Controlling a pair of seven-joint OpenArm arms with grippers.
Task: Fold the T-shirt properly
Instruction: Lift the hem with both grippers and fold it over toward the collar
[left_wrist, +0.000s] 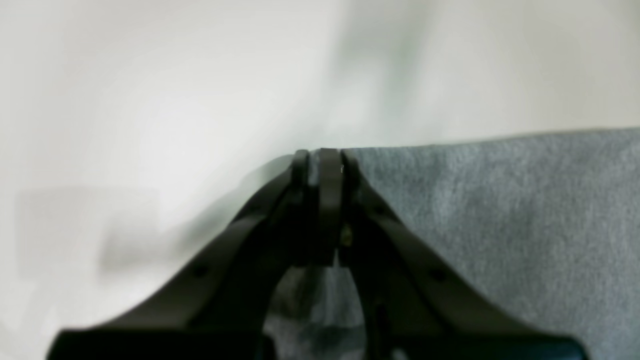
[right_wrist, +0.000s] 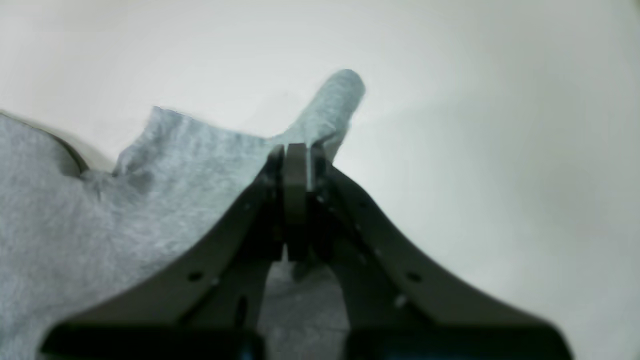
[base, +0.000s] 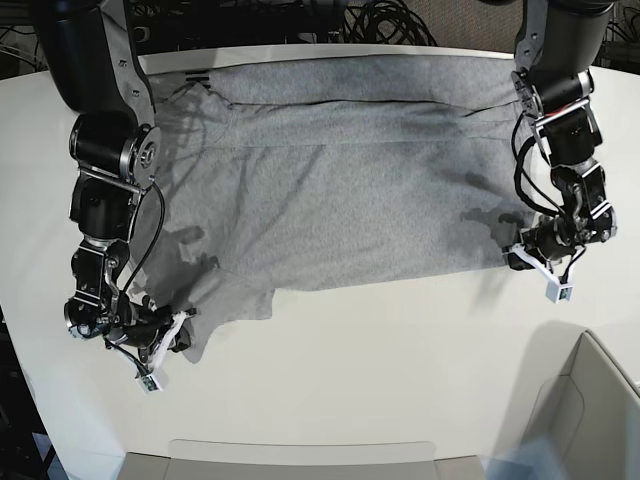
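T-shirt (base: 350, 190) is lying spread across the table (base: 380, 370). I'm seeing left gripper (left_wrist: 325, 160) pinching its 3 o'clock corner, right gripper (right_wrist: 296, 152) pinching the 8 o'clock sleeve, apparently thinly; uneven lifting risks slipping.

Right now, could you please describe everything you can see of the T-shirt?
The T-shirt is heather light-grey, soft knit cloth, spread wide and mostly flat across the white table, with shallow wrinkles and no lettering showing. Its far edge lies near the table's back. The right claw is shut on one near corner, the left claw on the other.
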